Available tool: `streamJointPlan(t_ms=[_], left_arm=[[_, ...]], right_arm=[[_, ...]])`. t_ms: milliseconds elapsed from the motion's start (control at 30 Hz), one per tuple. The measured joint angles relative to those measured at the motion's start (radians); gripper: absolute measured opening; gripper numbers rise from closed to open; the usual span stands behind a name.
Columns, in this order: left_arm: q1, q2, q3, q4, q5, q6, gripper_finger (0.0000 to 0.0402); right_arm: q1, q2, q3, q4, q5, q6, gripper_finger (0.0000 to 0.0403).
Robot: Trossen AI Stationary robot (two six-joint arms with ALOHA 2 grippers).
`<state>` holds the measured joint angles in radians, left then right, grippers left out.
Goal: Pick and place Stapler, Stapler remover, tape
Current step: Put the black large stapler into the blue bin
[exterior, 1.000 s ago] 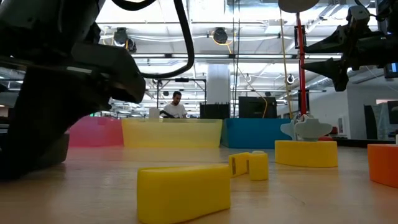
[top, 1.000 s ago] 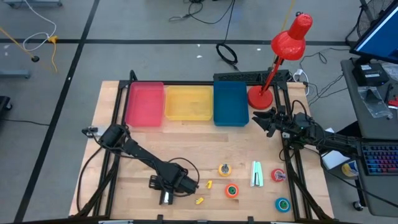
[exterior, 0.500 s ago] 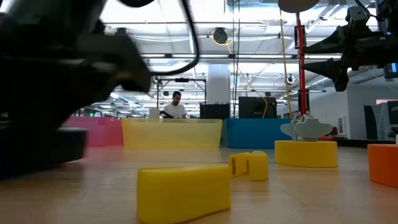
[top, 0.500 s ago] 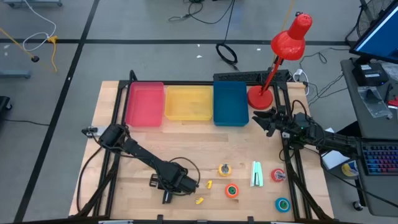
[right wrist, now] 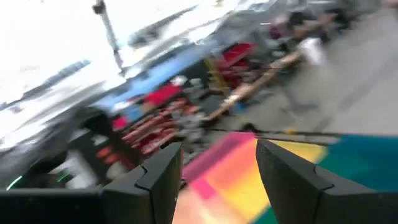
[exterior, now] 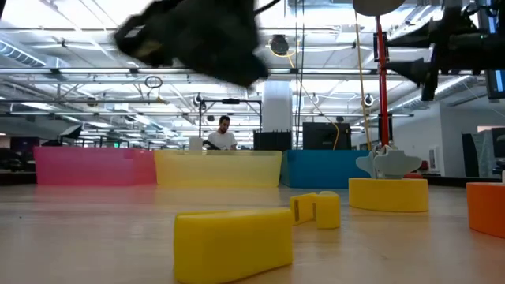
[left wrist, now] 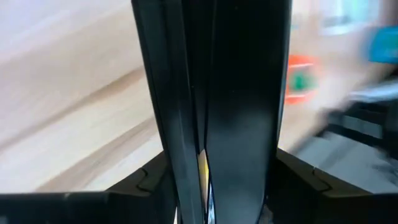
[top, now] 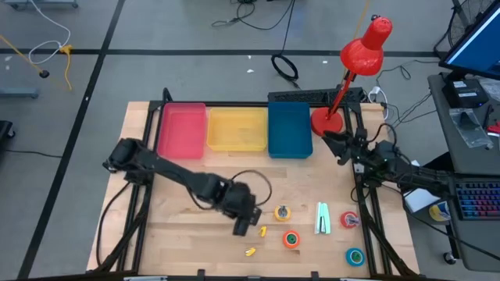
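Four tape rolls lie on the table's (top: 156, 234) right half in the high view: the yellow roll (top: 282, 212), the orange roll (top: 291, 239), the red roll (top: 349, 220) and the teal roll (top: 355, 256), with a pale green-and-white tool (top: 323, 218) between yellow and red. The left gripper (top: 244, 222) hangs just left of the yellow roll, a dark stapler (top: 238, 230) pinched in it, beside two small yellow pieces (top: 262, 232). The pink bin (top: 182, 130), yellow bin (top: 237, 129) and blue bin (top: 289, 129) line the far edge. The right gripper (top: 332, 140) rises near the red lamp (top: 363, 51).

Low view: the left gripper is a dark blur overhead, above a yellow block (exterior: 233, 243); a person (exterior: 223, 134) sits far behind.

Left wrist view: the black stapler fills the gap between the fingers (left wrist: 152, 183), which press on its sides.

Right wrist view: the fingers (right wrist: 155, 180) stand spread, nothing between them.
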<state>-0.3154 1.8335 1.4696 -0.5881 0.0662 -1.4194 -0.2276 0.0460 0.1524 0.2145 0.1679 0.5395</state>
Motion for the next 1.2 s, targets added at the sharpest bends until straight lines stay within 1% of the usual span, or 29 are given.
streamJointPlan(t_ms=[100, 167, 233, 267, 367, 533, 700, 833, 933, 1033, 1200], left_arm=[[0.042, -0.028, 0.0, 0.152, 0.022, 0.11, 0.0199], [0.074, -0.031, 0.001, 0.254, 0.061, 0.156, 0.0196], [0.1, -0.029, 0.001, 0.35, 0.112, 0.183, 0.0193], [0.111, -0.029, 0.001, 0.388, 0.134, 0.19, 0.0192], [0.134, -0.027, 0.002, 0.482, 0.187, 0.192, 0.0197], [0.146, -0.021, 0.002, 0.532, 0.268, 0.184, 0.0199], [0.142, -0.021, 0.002, 0.572, 0.356, 0.156, 0.0192], [0.127, -0.022, 0.002, 0.633, 0.422, 0.127, 0.0198], [0.121, -0.022, 0.002, 0.62, 0.444, 0.106, 0.0197], [0.124, -0.022, 0.002, 0.589, 0.451, 0.096, 0.0193], [0.132, -0.022, 0.002, 0.552, 0.451, 0.093, 0.0196]], right_arm=[[0.0, 0.071, 0.0, 0.16, -0.196, -0.088, 0.0196], [0.0, 0.142, 0.0, 0.28, -0.323, -0.136, 0.0196], [0.006, 0.22, 0.0, 0.382, -0.42, -0.192, 0.0196], [0.013, 0.261, 0.0, 0.433, -0.452, -0.225, 0.0196], [0.051, 0.38, 0.018, 0.507, -0.485, -0.313, 0.0196], [0.131, 0.568, 0.118, 0.465, -0.487, -0.511, 0.0196], [0.204, 0.694, 0.257, 0.34, -0.487, -0.742, 0.0196], [0.261, 0.756, 0.367, 0.152, -0.487, -0.867, 0.0198], [0.304, 0.788, 0.431, 0.062, -0.487, -0.921, 0.0206], [0.345, 0.814, 0.466, 0.049, -0.484, -0.927, 0.0223], [0.397, 0.85, 0.499, 0.056, -0.481, -0.925, 0.0256]])
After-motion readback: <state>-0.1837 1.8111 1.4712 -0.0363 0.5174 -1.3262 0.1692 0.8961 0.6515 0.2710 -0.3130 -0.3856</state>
